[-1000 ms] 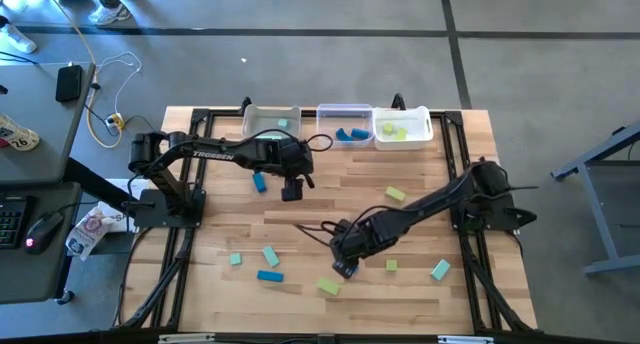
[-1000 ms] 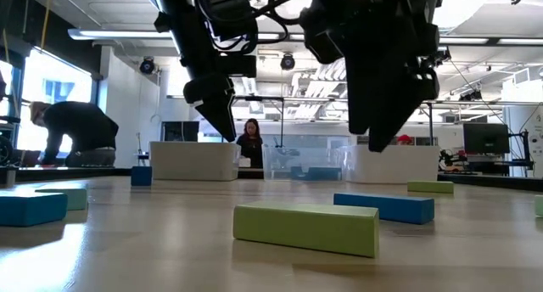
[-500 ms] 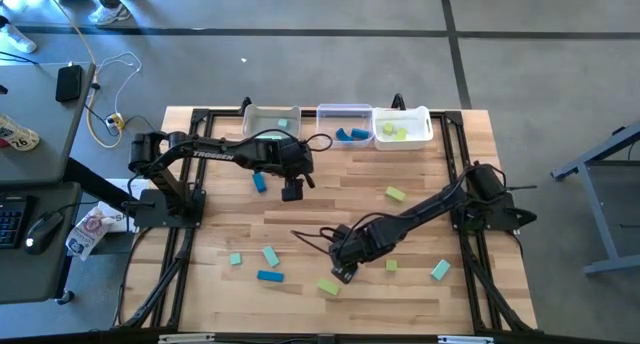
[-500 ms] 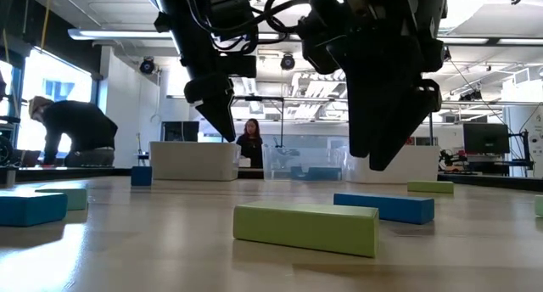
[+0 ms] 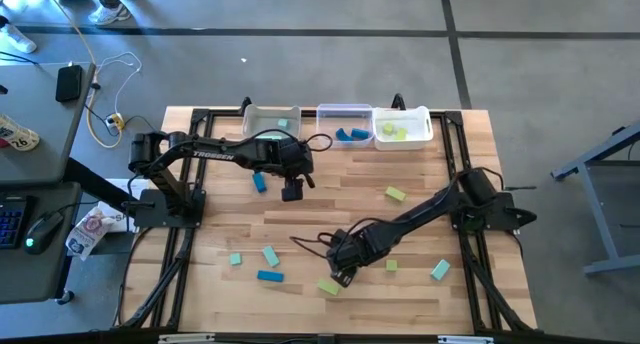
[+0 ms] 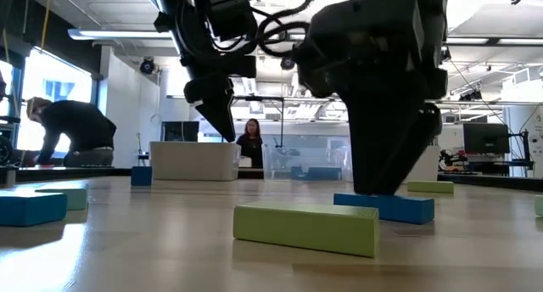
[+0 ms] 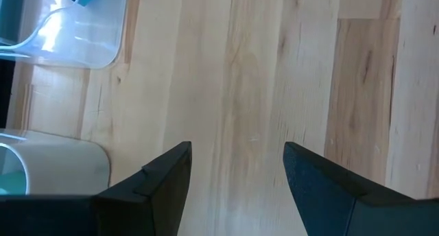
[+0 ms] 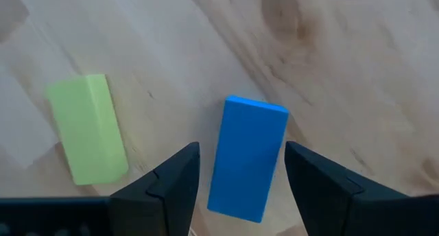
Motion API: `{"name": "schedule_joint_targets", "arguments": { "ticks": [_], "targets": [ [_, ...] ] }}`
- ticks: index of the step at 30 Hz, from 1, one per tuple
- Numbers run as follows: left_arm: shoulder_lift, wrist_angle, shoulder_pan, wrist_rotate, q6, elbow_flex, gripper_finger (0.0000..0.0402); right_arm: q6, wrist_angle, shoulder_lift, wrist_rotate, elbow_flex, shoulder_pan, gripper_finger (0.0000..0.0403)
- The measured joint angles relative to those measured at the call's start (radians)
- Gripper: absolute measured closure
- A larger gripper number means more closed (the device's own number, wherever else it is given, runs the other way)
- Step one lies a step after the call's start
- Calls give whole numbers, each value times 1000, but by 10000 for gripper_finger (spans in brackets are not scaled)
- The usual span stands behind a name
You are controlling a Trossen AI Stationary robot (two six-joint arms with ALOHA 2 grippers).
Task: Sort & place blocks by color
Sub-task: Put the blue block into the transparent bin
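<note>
Right claw (image 8: 236, 195) low over blue bar (image 8: 247, 157) near bench (image 5: 300, 209) front, fingers apart, straddling it. Risk: skewed closure nudging bar toward yellow-green bar (image 8: 88, 127) beside it. Left claw (image 5: 291, 192) parked mid-bench, fingers apart, empty.

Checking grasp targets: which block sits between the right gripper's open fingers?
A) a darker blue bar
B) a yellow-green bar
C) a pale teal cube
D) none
A: in the right wrist view the blue bar lies between the open right gripper fingers; the yellow-green bar lies aside.
</note>
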Motion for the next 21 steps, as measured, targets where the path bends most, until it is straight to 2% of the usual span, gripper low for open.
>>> {"name": "schedule_joint_targets", "arguments": {
  "ticks": [11, 21],
  "targets": [
    [0, 0, 0, 0, 0, 0, 186, 27, -21, 30, 46, 4, 12, 209],
    [0, -4, 0, -2, 26, 0, 186, 52, -81, 31, 112, 4, 12, 276]
  ]
}}
